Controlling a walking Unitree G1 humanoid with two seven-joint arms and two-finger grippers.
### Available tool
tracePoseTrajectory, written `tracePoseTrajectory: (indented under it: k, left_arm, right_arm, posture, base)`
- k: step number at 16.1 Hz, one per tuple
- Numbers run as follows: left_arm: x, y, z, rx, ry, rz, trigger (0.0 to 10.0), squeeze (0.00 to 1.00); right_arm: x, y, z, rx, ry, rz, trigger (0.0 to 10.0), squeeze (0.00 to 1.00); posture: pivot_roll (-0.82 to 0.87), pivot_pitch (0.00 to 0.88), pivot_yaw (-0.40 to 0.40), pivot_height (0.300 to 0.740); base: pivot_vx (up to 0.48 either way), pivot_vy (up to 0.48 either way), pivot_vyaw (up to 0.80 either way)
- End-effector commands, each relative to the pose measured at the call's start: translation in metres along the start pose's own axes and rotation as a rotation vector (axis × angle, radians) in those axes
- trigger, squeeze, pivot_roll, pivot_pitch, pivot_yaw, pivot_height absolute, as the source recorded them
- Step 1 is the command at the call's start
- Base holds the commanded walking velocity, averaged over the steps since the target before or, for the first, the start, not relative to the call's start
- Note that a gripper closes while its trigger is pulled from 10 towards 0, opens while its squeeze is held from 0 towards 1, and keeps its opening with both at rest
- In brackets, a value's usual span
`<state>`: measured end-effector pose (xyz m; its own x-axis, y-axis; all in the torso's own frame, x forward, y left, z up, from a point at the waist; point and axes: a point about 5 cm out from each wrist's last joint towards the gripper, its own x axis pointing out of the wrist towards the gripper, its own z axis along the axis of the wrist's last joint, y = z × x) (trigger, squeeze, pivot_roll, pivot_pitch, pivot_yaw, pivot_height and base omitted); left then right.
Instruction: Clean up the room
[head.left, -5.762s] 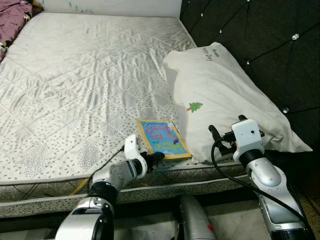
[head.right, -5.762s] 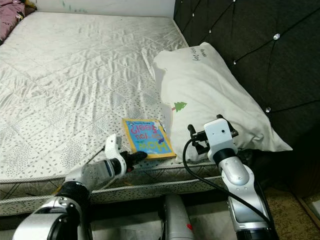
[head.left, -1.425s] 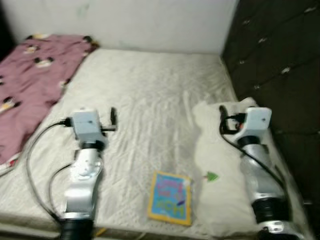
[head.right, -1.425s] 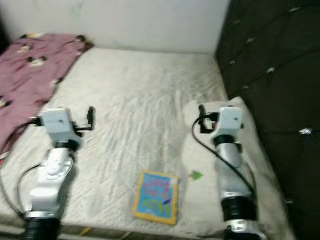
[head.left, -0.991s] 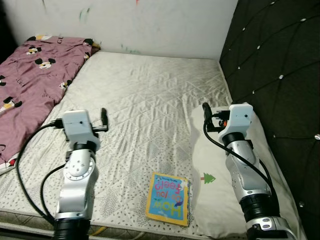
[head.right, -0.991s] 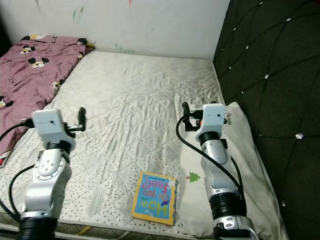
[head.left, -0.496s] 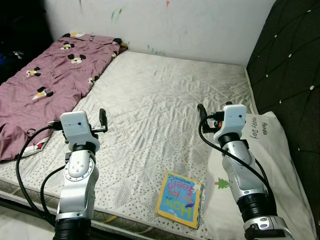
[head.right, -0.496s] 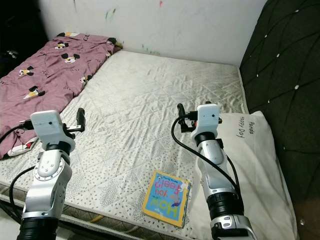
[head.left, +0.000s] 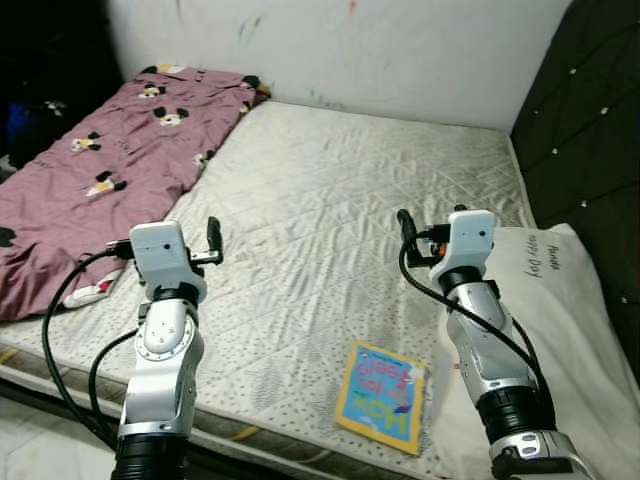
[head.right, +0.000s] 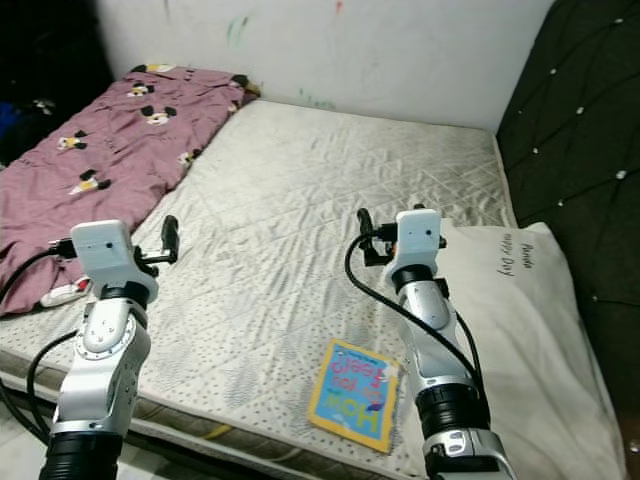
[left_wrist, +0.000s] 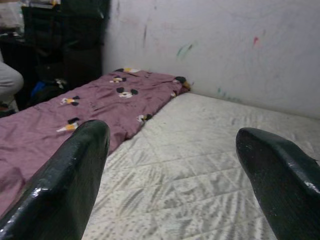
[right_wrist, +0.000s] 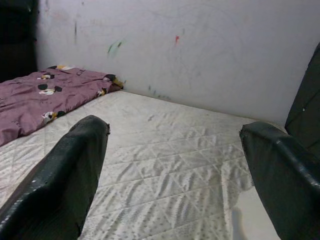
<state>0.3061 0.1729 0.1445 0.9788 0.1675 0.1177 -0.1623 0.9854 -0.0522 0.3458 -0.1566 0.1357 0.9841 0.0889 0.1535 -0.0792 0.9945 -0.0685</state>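
Left gripper (left_wrist: 170, 175) and right gripper (right_wrist: 172, 175), fingers apart and empty, raised over the mattress (head.left: 360, 190); book (head.left: 382, 396) near edge, pillow (head.left: 560, 300) right, purple blanket (head.left: 90, 190) left.

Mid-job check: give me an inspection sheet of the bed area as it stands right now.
Surface: bare quilted mattress, wrinkled.
Job's things: children's book flat near the front edge; white pillow at the headboard end, beside the book; purple blanket rumpled over the far end.
Clutter: no other loose items seen on the bed.
Grippers: left tool and right tool raised above the mattress, open, empty.
Cables: black cables looping along both arms.
Surroundings: marked white wall; dark tufted headboard.
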Motion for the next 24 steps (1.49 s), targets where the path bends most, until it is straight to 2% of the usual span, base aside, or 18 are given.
tracePoseTrajectory:
  k: [1,3,11,20,24]
  left_arm:
    - [0.0026,-0.0014,0.0025,0.005,-0.01,-0.009,10.0,0.0]
    - [0.0029,-0.0018,0.0024,0.004,-0.011,-0.009,10.0,0.0]
    - [0.0042,-0.003,0.0024,-0.004,-0.012,-0.004,10.0,0.0]
    - [0.0061,-0.0027,0.0028,-0.018,-0.015,0.007,10.0,0.0]
    - [0.0065,-0.0025,0.0028,-0.021,-0.015,0.009,10.0,0.0]
  right_arm:
    - [0.0033,-0.0002,0.0042,-0.002,-0.015,0.004,10.0,0.0]
    - [0.0041,0.0002,0.0039,-0.005,-0.01,0.006,10.0,0.0]
    - [0.0036,-0.0009,0.0017,-0.01,-0.003,0.0,10.0,0.0]
    - [0.005,-0.0021,0.0006,-0.022,0.007,-0.008,10.0,0.0]
    - [0.0049,-0.0021,0.0002,-0.022,0.008,-0.011,10.0,0.0]
  posture:
    - [0.01,0.0,-0.014,0.74]
    - [0.01,0.0,-0.016,0.74]
    - [0.01,0.0,-0.016,0.74]
    - [0.01,0.0,-0.02,0.74]
    - [0.01,0.0,-0.019,0.74]
  base:
    - [0.0,0.431,0.0]
    - [0.0,0.433,0.0]
    - [0.0,0.433,-0.63]
    - [0.0,0.451,0.0]
    - [0.0,0.48,-0.47]
